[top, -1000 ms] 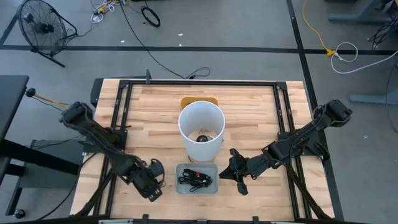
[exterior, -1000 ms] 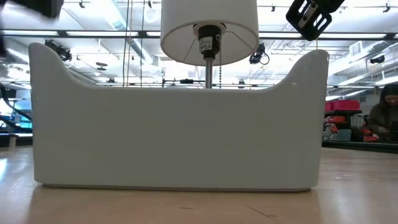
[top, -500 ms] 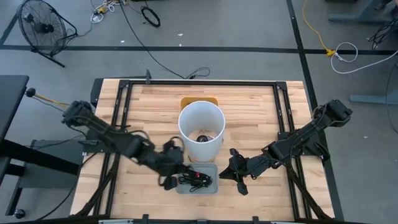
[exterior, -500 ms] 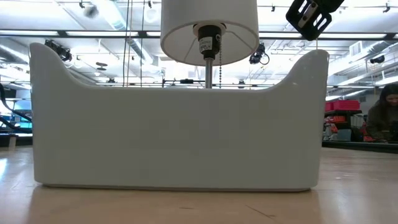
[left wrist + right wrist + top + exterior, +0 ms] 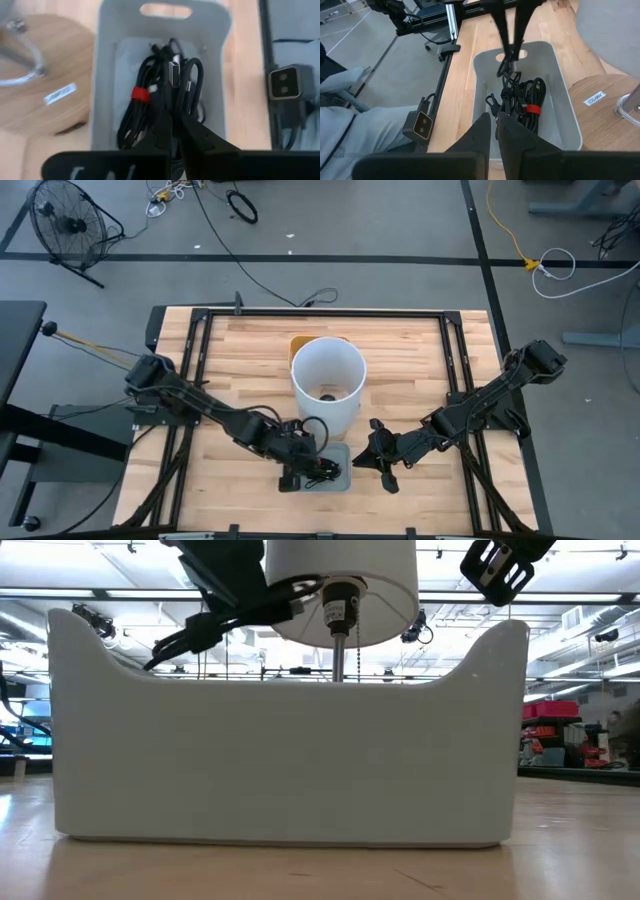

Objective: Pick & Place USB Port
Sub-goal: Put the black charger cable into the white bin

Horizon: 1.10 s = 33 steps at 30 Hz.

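While both arms reach toward the near edge of the table, the scene reads as follows.

Left gripper (image 5: 297, 471): it hangs over the left end of the grey bin (image 5: 341, 450), reaching in from the table's left side. In the left wrist view its fingers (image 5: 192, 131) are pressed together just above the cable bundle; whether they pinch a strand cannot be told.

Right gripper (image 5: 374, 452): it waits just beside the bin's right end, clear of it, with its fingers (image 5: 481, 129) nearly touching and nothing visible between them.

USB cable (image 5: 170, 92): a black coiled bundle bound by a red tie (image 5: 141, 93) lies inside the bin. A metal plug end (image 5: 174, 75) sits on top of the coil, close ahead of the left fingertips.

Grey bin: it stands on the wooden table (image 5: 240, 360) near the front edge, just in front of the lamp. One end wall has a slot handle (image 5: 165, 9).

Lamp (image 5: 327, 376): its white shade is seen from above, directly behind the bin. The round wooden base (image 5: 42, 85) touches or nearly touches the bin's side.

Low view: the bin's white wall (image 5: 285, 760) fills the frame, with dark cable (image 5: 215, 625) and the left arm above its rim.
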{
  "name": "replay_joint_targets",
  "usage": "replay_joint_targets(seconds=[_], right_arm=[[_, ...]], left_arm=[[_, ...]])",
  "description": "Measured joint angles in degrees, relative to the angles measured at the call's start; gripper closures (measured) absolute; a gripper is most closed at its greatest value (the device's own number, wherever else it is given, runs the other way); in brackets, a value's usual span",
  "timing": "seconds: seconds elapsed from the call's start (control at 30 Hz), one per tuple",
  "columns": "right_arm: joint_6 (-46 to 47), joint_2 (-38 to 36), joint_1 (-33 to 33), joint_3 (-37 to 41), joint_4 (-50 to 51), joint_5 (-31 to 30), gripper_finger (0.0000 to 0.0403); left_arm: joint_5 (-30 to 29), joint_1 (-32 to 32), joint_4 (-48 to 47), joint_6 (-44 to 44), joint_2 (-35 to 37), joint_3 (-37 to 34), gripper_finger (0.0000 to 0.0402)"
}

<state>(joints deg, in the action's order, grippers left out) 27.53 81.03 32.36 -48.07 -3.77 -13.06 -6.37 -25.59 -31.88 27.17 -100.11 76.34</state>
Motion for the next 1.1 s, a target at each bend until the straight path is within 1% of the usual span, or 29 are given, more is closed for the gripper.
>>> replay_joint_targets(seconds=[0.17, 0.33, 0.5, 0.63, 0.87, 0.93, 1.1], right_arm=[[0.01, 0.0, -0.01, 0.0, 0.13, 0.0, 0.0365], [0.0, 0.0, 0.0, 0.0, 0.15, 0.0, 0.0365], [0.01, 0.0, 0.0, 0.0, 0.08, 0.0, 0.0365], [0.02, 0.0, 0.0, 0.0, 0.07, 0.0, 0.0365], [0.02, 0.0, 0.0, 0.0, 0.07, 0.0, 0.0365], [0.02, 0.0, 0.0, 0.0, 0.07, 0.0, 0.0365], [0.02, 0.0, 0.0, 0.0, 0.07, 0.0, 0.0365]], left_arm=[[1.18, -0.78, 1.47, 0.01, -1.16, 0.02, 0.0384], [-2.11, -2.94, 2.84, -0.62, -1.16, 0.01, 0.0389], [-2.45, -4.58, 5.35, -2.36, -1.16, 0.02, 0.0389], [-4.73, -4.93, 4.96, -2.33, -1.16, 0.02, 0.0389], [-6.38, -4.89, 5.17, -2.1, -1.6, 0.0, 0.0387], [-6.47, -4.91, 5.66, -0.76, -1.6, 0.0, 0.0373], [-6.76, -4.85, 5.58, -0.42, -1.59, 0.0, 0.0318]])
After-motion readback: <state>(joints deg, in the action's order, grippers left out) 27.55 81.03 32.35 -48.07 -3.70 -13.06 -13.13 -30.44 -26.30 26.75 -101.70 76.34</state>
